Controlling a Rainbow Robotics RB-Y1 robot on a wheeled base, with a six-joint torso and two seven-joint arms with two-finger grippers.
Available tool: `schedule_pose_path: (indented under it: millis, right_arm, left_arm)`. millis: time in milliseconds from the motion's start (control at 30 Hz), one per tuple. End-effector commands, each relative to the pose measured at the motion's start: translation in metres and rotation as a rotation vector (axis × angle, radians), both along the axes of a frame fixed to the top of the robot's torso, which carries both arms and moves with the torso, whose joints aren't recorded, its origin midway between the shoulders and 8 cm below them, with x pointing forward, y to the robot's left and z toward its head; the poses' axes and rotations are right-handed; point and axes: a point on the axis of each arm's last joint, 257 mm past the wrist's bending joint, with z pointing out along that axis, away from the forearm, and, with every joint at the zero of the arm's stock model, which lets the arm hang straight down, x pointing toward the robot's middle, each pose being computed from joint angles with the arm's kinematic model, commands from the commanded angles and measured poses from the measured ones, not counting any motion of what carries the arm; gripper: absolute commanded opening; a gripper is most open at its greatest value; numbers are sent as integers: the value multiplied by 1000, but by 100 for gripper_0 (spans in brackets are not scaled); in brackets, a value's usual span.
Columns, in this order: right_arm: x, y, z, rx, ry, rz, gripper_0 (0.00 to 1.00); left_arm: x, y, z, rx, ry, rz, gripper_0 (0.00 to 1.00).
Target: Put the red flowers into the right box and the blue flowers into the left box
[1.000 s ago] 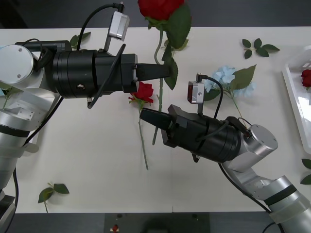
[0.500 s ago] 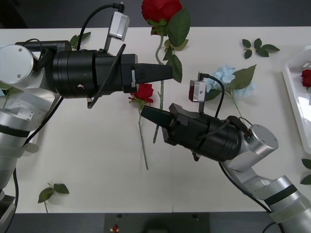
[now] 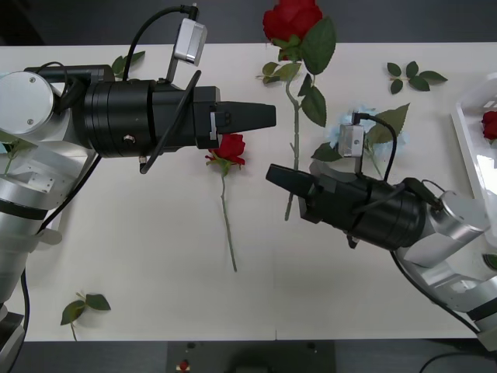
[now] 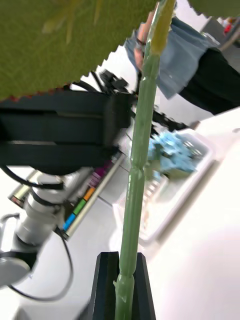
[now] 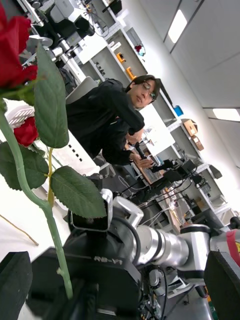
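My right gripper (image 3: 281, 177) is shut on the lower stem of a red rose (image 3: 293, 17), which it holds roughly level above the table's middle. In the right wrist view the green stem (image 4: 135, 190) runs up from between the black fingers (image 4: 102, 285). My left gripper (image 3: 268, 115) hangs open to the left of that stem, apart from it. A second red rose (image 3: 231, 148) lies on the table below the left gripper. A blue flower (image 3: 365, 124) lies partly hidden behind my right arm. The right box (image 3: 466, 132) holds a red rose (image 3: 489, 124). The left box (image 4: 165, 210) holds blue flowers (image 4: 172, 150).
Loose green leaf sprigs lie at the back right (image 3: 415, 76), the back left (image 3: 124, 62) and the front left (image 3: 85, 305). The two arms reach toward each other over the table's middle. A person stands in the room behind.
The left gripper has let go of the rose stem. The right gripper has carried the rose to the right, away from the left gripper, which has stayed in place.
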Motion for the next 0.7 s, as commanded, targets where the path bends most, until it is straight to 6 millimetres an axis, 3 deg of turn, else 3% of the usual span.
schedule_pose_path:
  millis: [33, 167, 333, 467, 500, 600, 700]
  right_arm:
    - [15, -35, 10, -123, -27, -32, 0]
    - [31, -77, -2, -227, 50, -87, 0]
    - [54, -152, -15, -382, 177, -219, 0]
    - [62, -200, -14, -456, 237, -308, 0]
    - [65, -222, -15, -488, 265, -347, 0]
    - [73, -257, -17, -540, 284, -410, 0]
    - [83, -307, -25, -597, 310, -499, 0]
  left_arm:
    - [-2, -1, 9, -11, -71, -2, 100]
    - [7, 6, 3, 23, -94, 30, 100]
    - [26, 21, -14, 111, -95, 101, 100]
    - [40, 32, -33, 190, -28, 160, 100]
    - [47, 37, -41, 226, -13, 191, 100]
    - [60, 48, -56, 297, 4, 255, 100]
    - [77, 63, -73, 382, 28, 342, 100]
